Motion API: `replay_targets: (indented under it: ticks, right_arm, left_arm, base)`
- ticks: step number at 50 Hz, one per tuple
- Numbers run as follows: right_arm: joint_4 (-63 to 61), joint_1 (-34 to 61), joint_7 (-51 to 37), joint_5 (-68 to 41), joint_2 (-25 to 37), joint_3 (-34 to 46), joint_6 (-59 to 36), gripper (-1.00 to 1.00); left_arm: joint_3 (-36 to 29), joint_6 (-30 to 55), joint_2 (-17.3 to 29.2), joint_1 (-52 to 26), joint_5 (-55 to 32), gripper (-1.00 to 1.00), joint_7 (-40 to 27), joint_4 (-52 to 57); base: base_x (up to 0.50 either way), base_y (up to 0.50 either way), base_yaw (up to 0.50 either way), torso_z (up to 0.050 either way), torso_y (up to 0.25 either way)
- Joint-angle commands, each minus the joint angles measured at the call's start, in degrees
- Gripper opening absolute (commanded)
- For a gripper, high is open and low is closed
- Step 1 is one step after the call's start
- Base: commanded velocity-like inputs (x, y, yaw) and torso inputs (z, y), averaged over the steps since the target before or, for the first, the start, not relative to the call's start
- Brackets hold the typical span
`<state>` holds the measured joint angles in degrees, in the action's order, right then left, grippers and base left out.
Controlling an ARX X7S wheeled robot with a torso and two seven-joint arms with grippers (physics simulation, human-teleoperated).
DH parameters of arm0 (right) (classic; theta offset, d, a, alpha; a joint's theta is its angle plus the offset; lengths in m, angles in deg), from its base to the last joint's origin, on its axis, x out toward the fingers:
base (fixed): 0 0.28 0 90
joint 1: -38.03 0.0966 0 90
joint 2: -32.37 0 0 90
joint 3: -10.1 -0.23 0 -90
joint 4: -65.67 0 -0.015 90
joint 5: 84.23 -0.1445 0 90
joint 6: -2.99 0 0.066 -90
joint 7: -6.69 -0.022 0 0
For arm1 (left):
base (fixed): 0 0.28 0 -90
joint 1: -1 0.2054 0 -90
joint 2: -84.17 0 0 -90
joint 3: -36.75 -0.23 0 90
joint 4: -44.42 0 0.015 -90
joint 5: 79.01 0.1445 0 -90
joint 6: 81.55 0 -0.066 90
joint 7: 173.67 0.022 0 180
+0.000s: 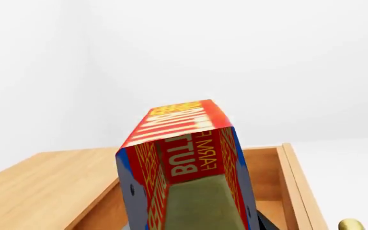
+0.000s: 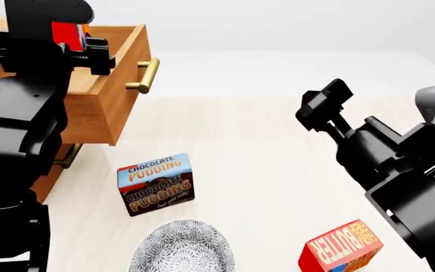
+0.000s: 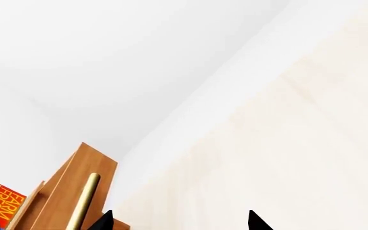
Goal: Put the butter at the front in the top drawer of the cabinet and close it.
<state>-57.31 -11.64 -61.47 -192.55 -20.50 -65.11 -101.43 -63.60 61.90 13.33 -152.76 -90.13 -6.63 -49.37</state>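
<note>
My left gripper [image 2: 72,46] is shut on a red butter carton [image 2: 69,29] and holds it above the open top drawer [image 2: 115,85] of the wooden cabinet [image 2: 6,28]. In the left wrist view the carton [image 1: 187,153] fills the middle, over the drawer's inside [image 1: 270,179]. The drawer's brass handle [image 2: 148,75] points toward the table. A second identical butter carton [image 2: 342,247] lies at the table's front right. My right gripper [image 2: 325,103] is open and empty, raised over the table's right half; its fingertips [image 3: 104,221] frame bare tabletop.
A Chocolate Pudding box [image 2: 157,183] stands in front of the cabinet. A grey patterned bowl [image 2: 181,249] sits at the front edge. A lower drawer's handle [image 2: 68,157] shows under the open drawer. The right wrist view also shows the top drawer's handle [image 3: 85,201].
</note>
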Motion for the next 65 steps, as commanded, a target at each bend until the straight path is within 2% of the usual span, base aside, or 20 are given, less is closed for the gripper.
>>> replay_targets:
  ticks: [1,9,10,36,46,59,65]
  right_arm:
    - [0.1,0.4,-0.2,0.0,-0.2,0.4,-0.1,1.00]
    - [0.2,0.2,0.1,0.1,-0.1,0.3,0.1,1.00]
    - [0.2,0.1,0.1,0.1,-0.1,0.3,0.1,1.00]
    - [-0.6,-0.7,0.2,-0.1,0.3,-0.1,0.7,1.00]
    - [-0.8,-1.3,0.6,0.0,0.5,-0.4,1.0,1.00]
    - [-0.7,-1.2,0.5,0.1,0.5,-0.2,1.1,1.00]
    - [-0.9,-0.8,-0.1,0.1,0.6,-0.1,1.1,1.00]
  left_arm:
    - [0.5,-0.8,0.2,-0.9,0.8,-1.00,-0.8,0.4]
    - [0.5,-1.0,0.1,-0.6,0.6,-1.00,-0.9,0.2]
    - [0.5,-0.9,0.1,-0.6,0.6,1.00,-1.0,0.4]
    - [0.0,0.2,0.8,0.2,-0.2,1.00,-0.7,4.7]
    - [0.3,3.9,0.8,0.2,-2.1,1.00,0.1,11.9]
    - [1.4,14.4,-3.4,0.3,-10.2,1.00,2.6,25.3]
    - [2.3,19.5,-7.9,1.7,-15.4,1.00,3.5,31.0]
  base:
    - [0.00,0.00,0.00,0.000,0.000]
    - [0.00,0.00,0.00,0.001,0.001]
    - [0.00,0.00,0.00,0.000,0.010]
    - [0.00,0.00,0.00,0.000,0.000]
    - [0.00,0.00,0.00,0.000,0.000]
    - [0.00,0.00,0.00,0.000,0.000]
    - [0.00,0.00,0.00,0.000,0.000]
